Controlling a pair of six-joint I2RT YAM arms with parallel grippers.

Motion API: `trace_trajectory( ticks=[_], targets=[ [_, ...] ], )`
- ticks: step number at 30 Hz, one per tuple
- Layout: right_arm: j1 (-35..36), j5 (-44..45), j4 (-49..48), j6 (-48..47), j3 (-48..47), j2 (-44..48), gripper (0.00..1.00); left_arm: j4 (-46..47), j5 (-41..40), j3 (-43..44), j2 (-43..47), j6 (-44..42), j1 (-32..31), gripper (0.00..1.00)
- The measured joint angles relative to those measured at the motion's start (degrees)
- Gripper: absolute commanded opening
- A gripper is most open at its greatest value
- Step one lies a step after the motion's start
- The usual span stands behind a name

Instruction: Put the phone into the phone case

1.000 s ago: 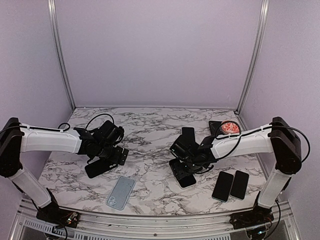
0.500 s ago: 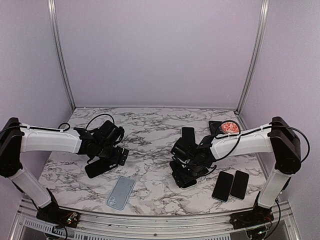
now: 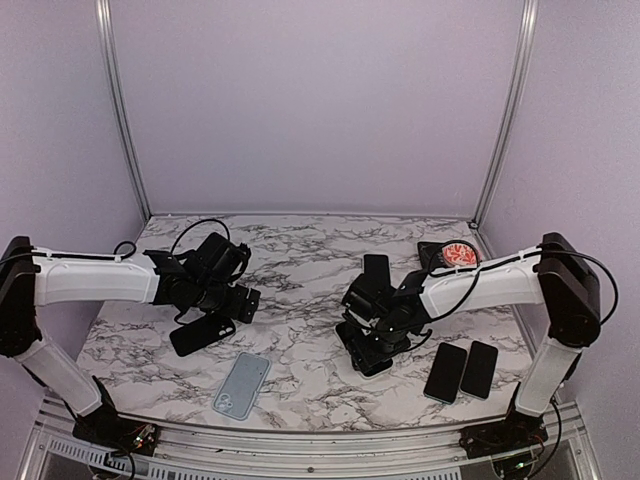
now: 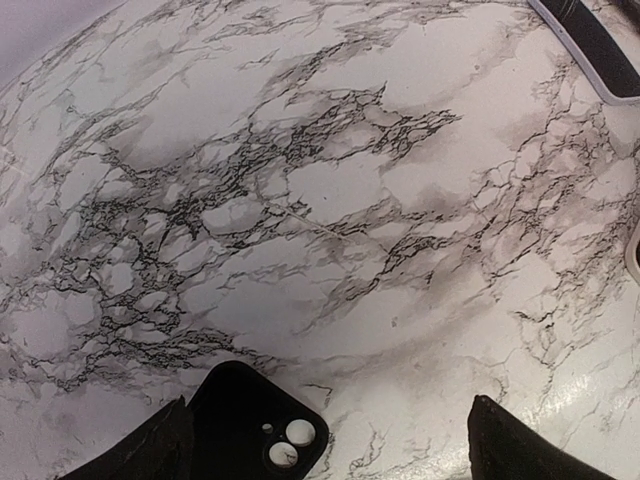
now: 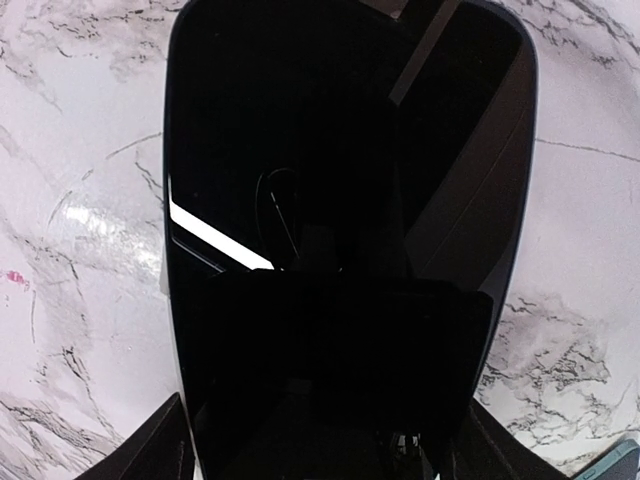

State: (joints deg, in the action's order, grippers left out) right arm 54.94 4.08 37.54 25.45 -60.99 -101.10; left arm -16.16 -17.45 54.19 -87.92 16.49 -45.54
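A black phone (image 5: 350, 200) lies screen up on the marble and fills the right wrist view. A thin pale rim runs along its side. My right gripper (image 5: 330, 445) straddles its near end, one finger against each long edge. From above, that gripper (image 3: 370, 335) sits low over the phone (image 3: 372, 358). A black phone case (image 4: 250, 425) with round camera holes lies beside my left gripper's (image 4: 335, 455) left finger. That left gripper (image 3: 228, 298) hangs open just above the case (image 3: 200, 334) and holds nothing.
A grey-blue case (image 3: 241, 385) lies near the front edge. Two dark phones (image 3: 445, 372) (image 3: 479, 368) rest side by side at the front right. Another black phone (image 3: 376, 268) and a red-and-white round item (image 3: 458, 255) lie behind the right arm.
My right gripper spread wide and then came back in onto the phone's sides. The left gripper lifted slightly up and away from the black case.
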Motion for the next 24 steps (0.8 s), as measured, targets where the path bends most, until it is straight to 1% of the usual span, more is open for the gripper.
trace_trajectory(
  ticks=[2, 3, 5, 9, 13, 15, 17, 19, 24],
  targets=[
    [0.00, -0.02, -0.11, -0.04, 0.11, 0.26, 0.21, -0.02, -0.15, 1.14, -0.02, 0.11, -0.70, 0.95],
    [0.00, -0.07, -0.22, -0.20, 0.22, 0.46, 0.17, 0.00, -0.37, 1.64, -0.02, 0.24, -1.18, 0.95],
    [0.00, -0.48, -0.85, -0.50, 0.79, 1.09, 0.13, 0.02, -0.85, 2.69, -0.15, 0.66, -2.51, 0.94],
    [0.00, -1.95, -2.71, -1.44, 2.51, 3.37, 0.00, 0.42, -0.96, 4.68, -0.87, 1.79, -5.07, 0.95],
    [0.00, -2.16, -5.11, -1.95, 3.30, 6.54, 0.00, 5.20, 2.19, 4.00, -0.50, 3.78, -5.88, 0.98],
    [0.00, -1.97, -7.06, -2.14, 3.30, 7.58, 0.00, 11.52, 4.94, 0.33, 1.46, 6.40, -5.40, 0.99],
    [0.00, -1.64, -9.14, -2.34, 3.30, 8.24, 0.00, 19.52, 7.96, -5.35, 4.76, 10.58, -4.66, 0.99],
    [0.00, -1.03, -11.04, -2.78, 3.28, 8.59, 0.00, 26.32, 10.47, -8.72, 6.25, 14.36, -4.26, 0.99],
    [0.13, 0.13, -15.80, -4.20, 2.67, 10.01, 0.00, 41.00, 16.24, -9.68, 3.96, 21.92, -4.13, 0.99]
  ],
)
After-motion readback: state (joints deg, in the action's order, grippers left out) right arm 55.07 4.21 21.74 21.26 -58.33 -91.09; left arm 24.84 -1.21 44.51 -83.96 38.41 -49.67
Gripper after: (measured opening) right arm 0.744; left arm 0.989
